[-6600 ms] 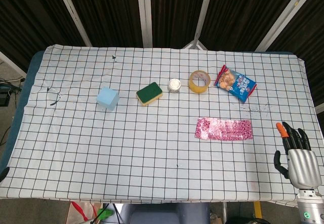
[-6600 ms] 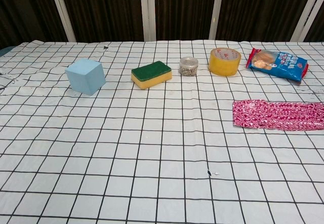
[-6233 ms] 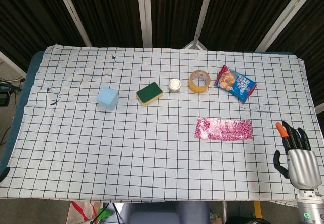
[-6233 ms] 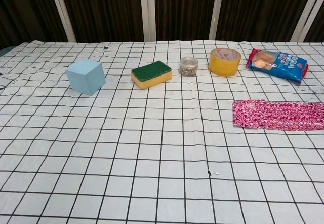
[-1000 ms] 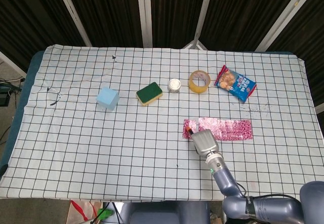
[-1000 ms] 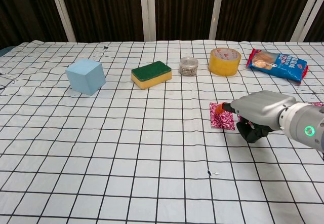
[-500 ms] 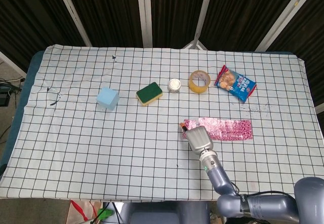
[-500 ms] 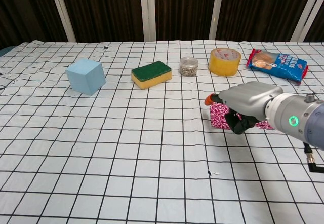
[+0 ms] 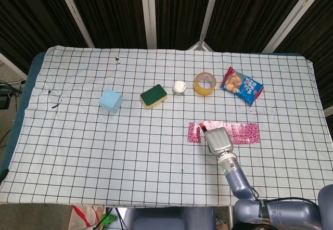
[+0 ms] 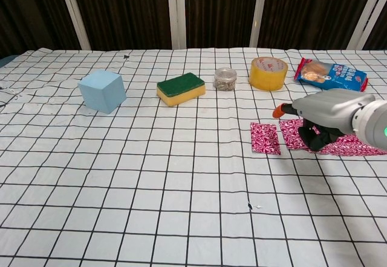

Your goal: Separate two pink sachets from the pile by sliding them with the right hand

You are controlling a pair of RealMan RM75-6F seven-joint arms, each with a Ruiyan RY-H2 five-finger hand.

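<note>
Checked cloth covers the table. Far left of the row: light blue cube, then green-and-yellow sponge, small clear jar, roll of yellow tape, snack packet furthest right, all spaced apart along the back half. Nearer the robot, one pink sachet lies flat and alone, a narrow strip of cloth showing between it and the rest of the pile of pink sachets to its right. Right hand sits over the left end of that pile, palm down, orange fingertip pointing left above the gap; dark fingers curl under toward the sachets. Whether they press the pile or grip anything, cannot tell. Left hand shows in neither view.
</note>
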